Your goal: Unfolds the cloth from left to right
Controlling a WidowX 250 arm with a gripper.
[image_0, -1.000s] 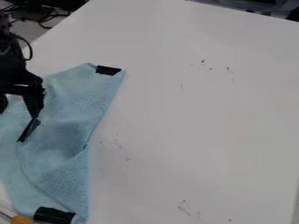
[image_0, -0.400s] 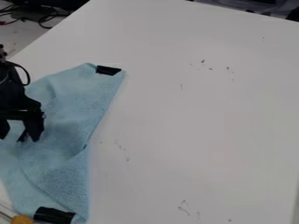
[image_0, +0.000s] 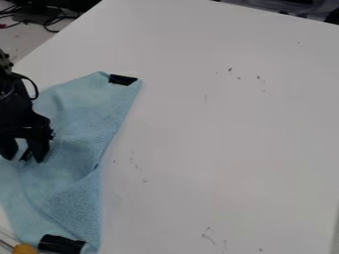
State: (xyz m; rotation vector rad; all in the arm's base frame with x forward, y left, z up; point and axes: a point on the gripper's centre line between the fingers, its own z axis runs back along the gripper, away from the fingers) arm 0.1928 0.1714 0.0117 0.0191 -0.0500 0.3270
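Observation:
The black gripper point(image_0: 25, 158) hangs at the left edge over the cloth, its two fingers apart, with the black-taped corner of a folded layer between them. The light blue cloth point(image_0: 86, 129) lies partly folded along the left of the table, creased, with a folded edge running down its lower part. Black tape marks its top corner at the upper right of the cloth and another corner at the bottom. The gripper covers part of the taped corner, and the cloth's left side runs out of view.
A white table point(image_0: 218, 124) with a few dark scuffs extends to the right. An orange-yellow round object point(image_0: 25, 249) with a thin rod sits at the bottom left beside the cloth. Cables point(image_0: 49, 21) lie beyond the table's upper left edge.
The gripper has come down the view, toward the taped corner of the folded layer, and has shifted very slightly right since the middle frame. The cloth looks unmoved.

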